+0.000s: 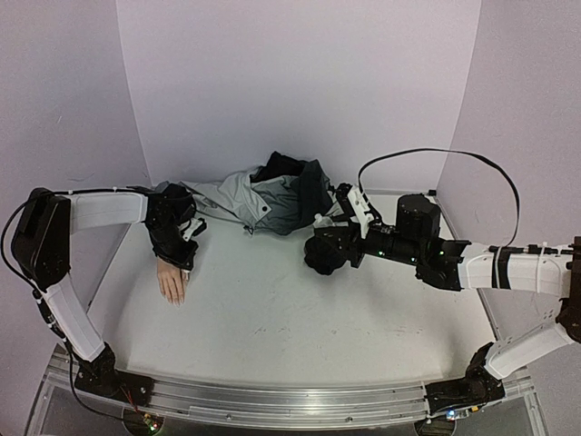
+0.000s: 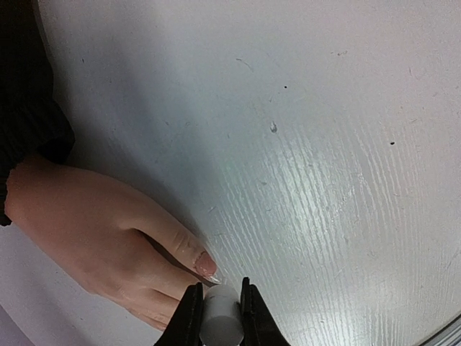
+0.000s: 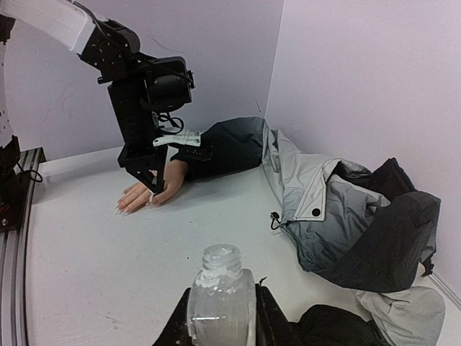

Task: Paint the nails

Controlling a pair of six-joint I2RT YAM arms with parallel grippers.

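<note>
Hovering over the mannequin hand (image 1: 171, 280) at the left of the counter (image 1: 300, 327), the left jaws are clenched on a small white cylinder (image 2: 220, 321), prob. the brush cap; no bristles visible. The hand lies back up, long axis running far-to-near: wrist in the jacket (image 1: 272, 204) sleeve at the far end, fingertips toward the near edge. One of the nails (image 2: 207, 265), pinkish, sits just ahead of the cylinder's tip in the left wrist view; touching or not, can't tell. Left arm is much the nearer. The right jaws, well apart toward centre-right, are clamped round a clear glass bottle (image 3: 220, 295), cap off. Next stroke, I'd judge, should run along the finger's length w/ only a small shift.
</note>
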